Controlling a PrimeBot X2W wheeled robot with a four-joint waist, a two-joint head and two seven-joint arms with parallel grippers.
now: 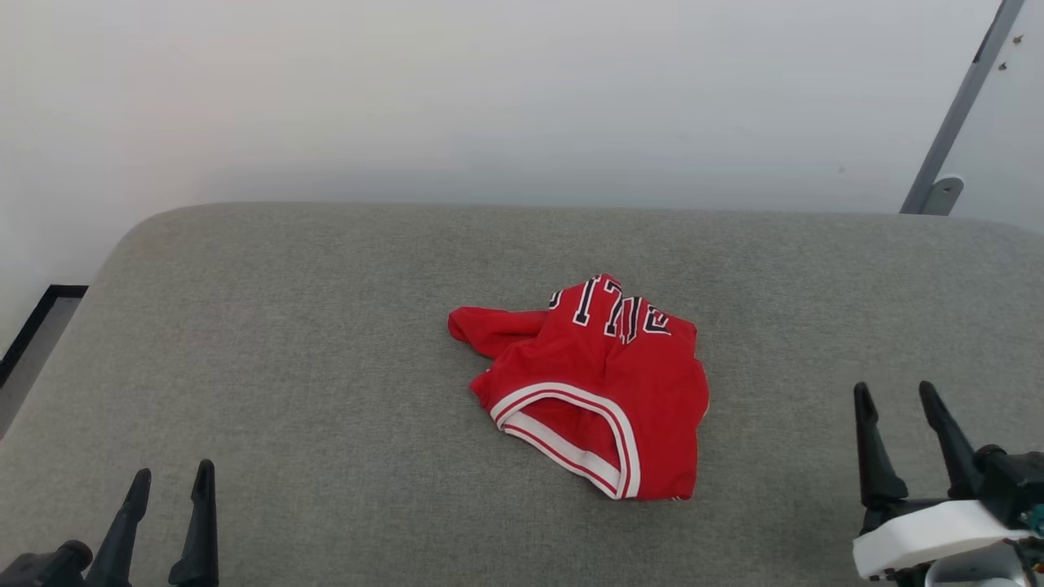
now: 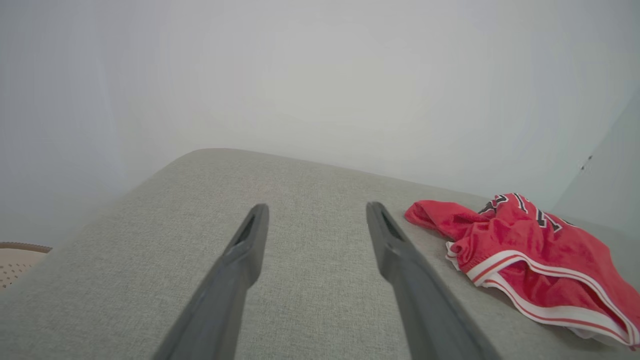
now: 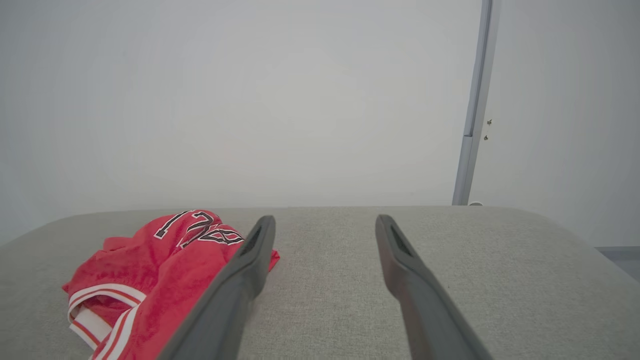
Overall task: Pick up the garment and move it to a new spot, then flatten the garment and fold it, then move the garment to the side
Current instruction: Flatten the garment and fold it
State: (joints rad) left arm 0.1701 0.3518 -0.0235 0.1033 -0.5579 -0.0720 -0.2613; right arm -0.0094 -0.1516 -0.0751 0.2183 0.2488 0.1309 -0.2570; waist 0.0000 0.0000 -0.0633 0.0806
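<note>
The garment (image 1: 595, 383), red with red-and-white striped trim and black white-outlined lettering, lies crumpled in the middle of the grey cushioned surface (image 1: 285, 342). It also lies at the right of the left wrist view, garment (image 2: 530, 255), and at the lower left of the right wrist view, garment (image 3: 150, 270). My left gripper (image 1: 170, 481) hovers open at the lower left, well clear of the cloth. My right gripper (image 1: 895, 395) stands open at the lower right, also apart from it. Both hold nothing; in the wrist views the left gripper (image 2: 315, 210) and right gripper (image 3: 325, 222) show spread fingers.
A pale wall runs behind the surface. A grey metal post (image 1: 958, 106) leans at the back right. A dark-framed edge (image 1: 37, 326) shows past the surface's left side. A beige woven object (image 2: 17, 260) sits low at the left of the left wrist view.
</note>
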